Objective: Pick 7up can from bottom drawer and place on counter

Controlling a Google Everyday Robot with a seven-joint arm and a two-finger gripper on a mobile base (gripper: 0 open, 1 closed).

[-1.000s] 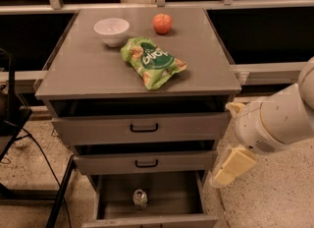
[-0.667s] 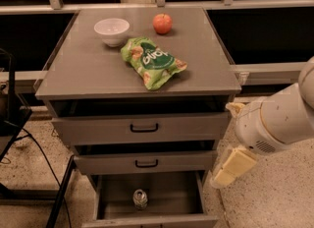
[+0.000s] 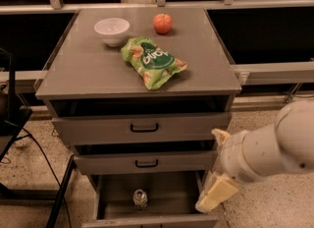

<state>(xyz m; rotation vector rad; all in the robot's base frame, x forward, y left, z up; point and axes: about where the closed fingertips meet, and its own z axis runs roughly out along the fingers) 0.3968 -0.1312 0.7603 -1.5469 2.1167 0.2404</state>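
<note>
The gripper (image 3: 216,196) is hanging low at the right front corner of the open bottom drawer (image 3: 115,192), pointing down. It's wide open, and I don't see anything in it. The white arm (image 3: 274,146) comes in from the right side.

The 7up can (image 3: 140,198) is standing upright in that drawer, roughly mid-width and toward the front, well to the left of the gripper and not touching it.

So I'd call this the approach step, with no grab made yet. The next move would be sliding left over the drawer and dropping onto the can from above, without clipping the drawer's side wall or the middle drawer just above.

For the drop-off, the counter (image 3: 98,70) has a chip bag (image 3: 152,61), a bowl (image 3: 112,29) and an apple (image 3: 162,23) on it. The front left looks like the easy landing spot.
</note>
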